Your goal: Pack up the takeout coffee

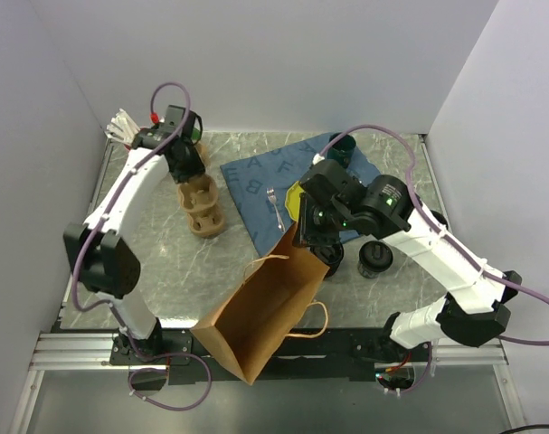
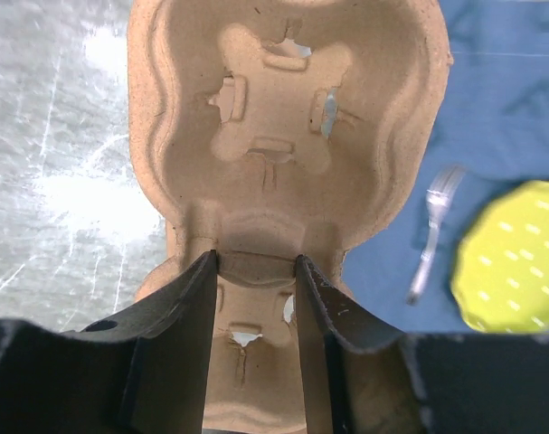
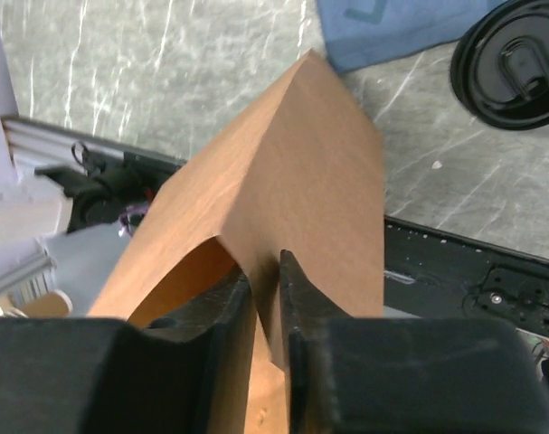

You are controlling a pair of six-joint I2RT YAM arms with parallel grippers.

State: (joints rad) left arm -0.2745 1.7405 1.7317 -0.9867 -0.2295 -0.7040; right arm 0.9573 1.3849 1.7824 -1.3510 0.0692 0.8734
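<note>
Two black lidded coffee cups stand right of the bag: one cup [image 1: 375, 259] in the open, the other cup [image 1: 332, 260] partly hidden under my right wrist. One black lid [image 3: 518, 61] shows in the right wrist view. My right gripper [image 1: 307, 237] [image 3: 265, 268] is shut on the upper edge of the brown paper bag [image 1: 260, 312] [image 3: 292, 172], holding its mouth up. My left gripper [image 1: 191, 177] [image 2: 254, 262] is closed across the middle ridge of the tan cup carrier [image 1: 203, 204] [image 2: 274, 117], whose wells are empty.
A blue cloth [image 1: 265, 176] [image 2: 500, 108] carries a fork [image 1: 274, 207] [image 2: 432, 231], a yellow plate [image 1: 296, 197] [image 2: 514, 258] and a dark green mug [image 1: 340, 149]. White items [image 1: 120, 127] lie at the back left corner. Walls close in on three sides.
</note>
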